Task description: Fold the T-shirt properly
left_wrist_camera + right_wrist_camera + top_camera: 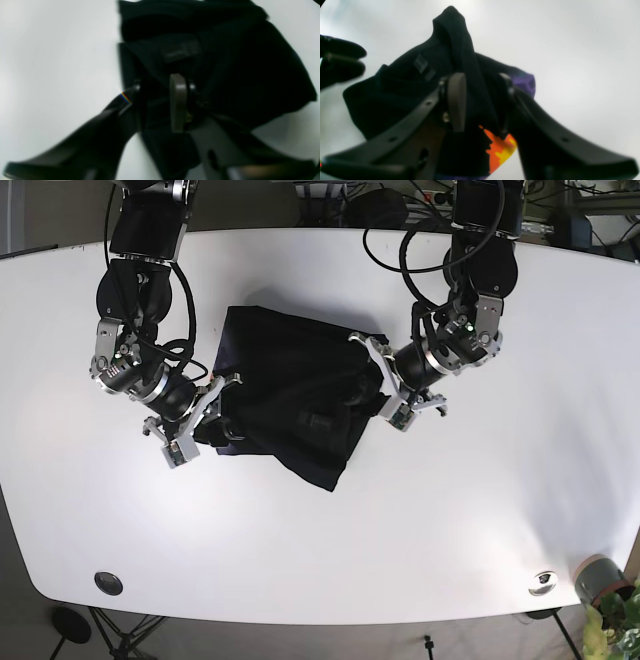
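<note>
A black T-shirt (290, 390) lies bunched in the middle of the white table (480, 510), partly folded over itself. My left gripper (378, 385) is at its right edge. In the left wrist view, black cloth (237, 75) fills the gap between the fingers of that gripper (156, 100). My right gripper (212, 415) is at the shirt's left edge. In the right wrist view it (481, 102) is closing around a raised ridge of the shirt (395, 95), and an orange, yellow and purple print (500, 147) shows beneath. A neck label (421, 63) is visible.
A black round fitting (107, 582) sits near the table's front left, and a small metal one (543, 582) at the front right. A cup with a plant (603, 582) stands past the right corner. Cables hang behind the far edge.
</note>
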